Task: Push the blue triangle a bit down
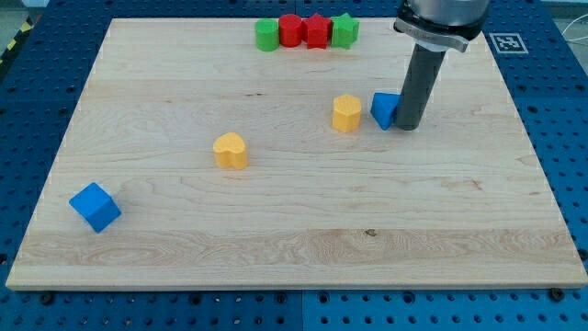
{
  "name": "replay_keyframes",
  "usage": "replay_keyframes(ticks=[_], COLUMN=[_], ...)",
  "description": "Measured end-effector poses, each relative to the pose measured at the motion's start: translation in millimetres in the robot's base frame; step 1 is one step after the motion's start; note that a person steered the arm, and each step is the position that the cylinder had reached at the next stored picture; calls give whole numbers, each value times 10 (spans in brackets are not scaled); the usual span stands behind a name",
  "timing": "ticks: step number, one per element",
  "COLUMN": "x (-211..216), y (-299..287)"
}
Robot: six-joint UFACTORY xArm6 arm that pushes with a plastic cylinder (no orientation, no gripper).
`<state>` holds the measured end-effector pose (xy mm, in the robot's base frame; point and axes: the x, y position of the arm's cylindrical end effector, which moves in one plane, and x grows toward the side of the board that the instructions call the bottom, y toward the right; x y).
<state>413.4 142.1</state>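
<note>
The blue triangle (383, 108) lies on the wooden board (294, 230), right of centre toward the view's top. My tip (407, 126) stands right against its right side, partly covering it. A yellow block (346, 112) sits just to the left of the blue triangle, with a small gap between them.
A yellow heart-like block (231, 150) lies left of centre. A blue cube (95, 207) sits near the lower left corner. At the top edge stands a row: green block (266, 35), red block (290, 30), red block (316, 30), green block (344, 29).
</note>
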Motion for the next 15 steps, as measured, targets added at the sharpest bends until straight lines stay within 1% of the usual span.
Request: replay_keyframes(ticks=[1,2,3,4,5,7,10,11,12,13,14,15], x=[-46,-85,-349,-408,-366,-24,376,6,-229,-241,-382,-869], y=[10,225,328,281,157,-50,-329,-200,-48,119,413,468])
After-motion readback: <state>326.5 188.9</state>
